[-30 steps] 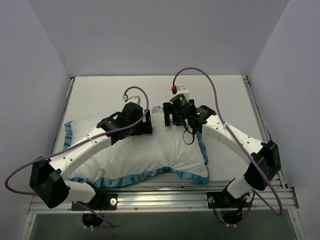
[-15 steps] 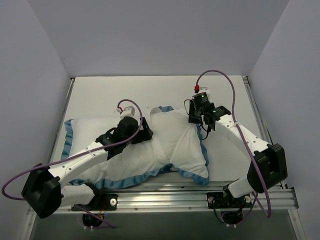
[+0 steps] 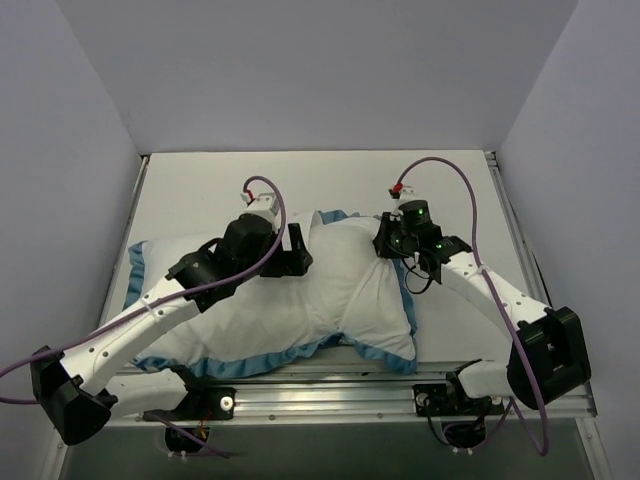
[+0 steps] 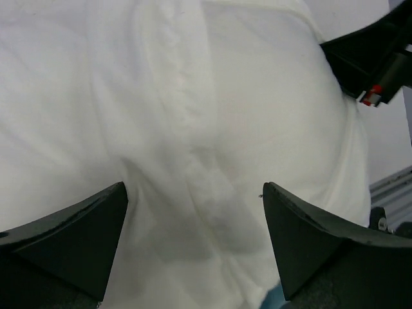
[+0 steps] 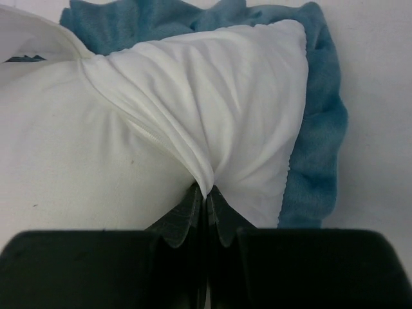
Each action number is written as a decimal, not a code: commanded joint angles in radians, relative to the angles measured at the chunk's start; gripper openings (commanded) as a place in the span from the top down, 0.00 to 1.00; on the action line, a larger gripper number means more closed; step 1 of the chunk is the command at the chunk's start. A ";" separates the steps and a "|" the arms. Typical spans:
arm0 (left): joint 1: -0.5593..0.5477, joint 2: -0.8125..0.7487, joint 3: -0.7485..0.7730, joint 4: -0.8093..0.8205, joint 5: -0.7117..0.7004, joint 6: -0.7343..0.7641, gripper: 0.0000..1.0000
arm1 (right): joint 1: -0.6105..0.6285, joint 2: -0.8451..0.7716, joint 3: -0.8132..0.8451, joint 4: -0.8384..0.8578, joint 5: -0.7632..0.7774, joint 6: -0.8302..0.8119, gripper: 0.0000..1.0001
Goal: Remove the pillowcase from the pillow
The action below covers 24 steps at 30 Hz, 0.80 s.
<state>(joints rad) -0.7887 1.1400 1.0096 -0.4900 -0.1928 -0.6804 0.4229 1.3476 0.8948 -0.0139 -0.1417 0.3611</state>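
**My right pincer pinches the cover's corner; my left pincer hangs open**

From above, a plump white pillow in its cover lies across the near half of the white table, just in front of my two bases. The pillowcase shows its plain white side, with ruffled blue trim along its edges.

My right pincer is at the far right corner of the bundle. Its jaws are closed tight on a gathered fold of the pillowcase's white cloth, and the blue trim curls around that corner just beyond the fold. Beside the fold, under a raised seam, swells a smooth white surface with a tiny dark speck, which looks like the pillow.

My left pincer sits over the bundle, near its middle. Its jaws are spread wide with nothing between them, and wrinkled white cloth lies beneath.
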 commanded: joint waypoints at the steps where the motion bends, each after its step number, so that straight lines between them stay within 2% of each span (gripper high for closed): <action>1: -0.033 0.051 0.241 -0.136 0.061 0.137 0.06 | 0.013 -0.060 -0.037 0.072 -0.151 0.032 1.00; 6: -0.083 0.228 0.527 -0.211 0.046 0.280 0.06 | 0.019 -0.103 -0.069 0.117 -0.180 0.050 1.00; 11: -0.099 0.483 0.763 -0.295 0.007 0.343 0.06 | 0.024 -0.134 -0.080 0.123 -0.183 0.047 1.00; 16: -0.098 0.700 0.877 -0.374 -0.002 0.357 0.06 | 0.030 -0.156 -0.085 0.134 -0.183 0.044 1.00; 24: -0.093 0.836 0.899 -0.361 0.045 0.338 0.04 | 0.040 -0.157 -0.094 0.129 -0.164 0.030 1.00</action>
<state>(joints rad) -0.8841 1.9797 1.8584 -0.8284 -0.1738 -0.3519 0.4358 1.2213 0.8055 0.0746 -0.2394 0.3882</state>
